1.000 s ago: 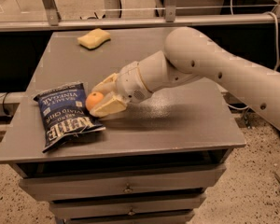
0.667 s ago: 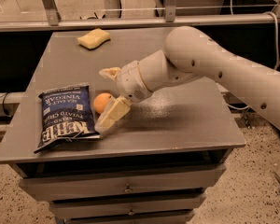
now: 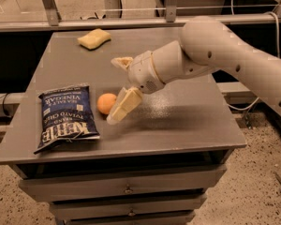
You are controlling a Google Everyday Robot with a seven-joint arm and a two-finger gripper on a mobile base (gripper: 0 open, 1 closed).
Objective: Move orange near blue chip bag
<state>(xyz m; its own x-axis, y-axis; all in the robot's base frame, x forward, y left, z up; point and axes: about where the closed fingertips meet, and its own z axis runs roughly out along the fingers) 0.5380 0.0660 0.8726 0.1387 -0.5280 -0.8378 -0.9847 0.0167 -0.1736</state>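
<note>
So, your orange point(image 3: 106, 103): one, a small round fruit with smooth skin, sitting on the worktop point(image 3: 187, 121) towards its front left.
Orange's neighbours: you'll see it just beside the right edge of the blue chip bag point(image 3: 68, 116); whether the two touch cannot be told.
Blue chip bag: one, dark navy, crinkly and glossy, with white lettering; it lies flat at the front-left corner, far larger than the fruit.
Claw point(image 3: 113, 90): one, spread wide and holding nothing; it hovers low over the worktop directly right of the orange.
Fingers point(image 3: 126, 104): two, pale, flat and blunt; the nearer one slants down across the orange's right side, though you cannot tell if it makes contact, and the farther one points left, well above the fruit.
Arm point(image 3: 215, 50): one, a smooth white rounded shell reaching in from your right.
Sponge point(image 3: 94, 38): one, a pale yellow, soft-looking rectangular block at the back left, well apart from everything else.
Worktop: one, a flat matte grey slab with squared edges.
Drawers point(image 3: 127, 189): grey fronts stacked beneath it; you can count two small pulls.
</note>
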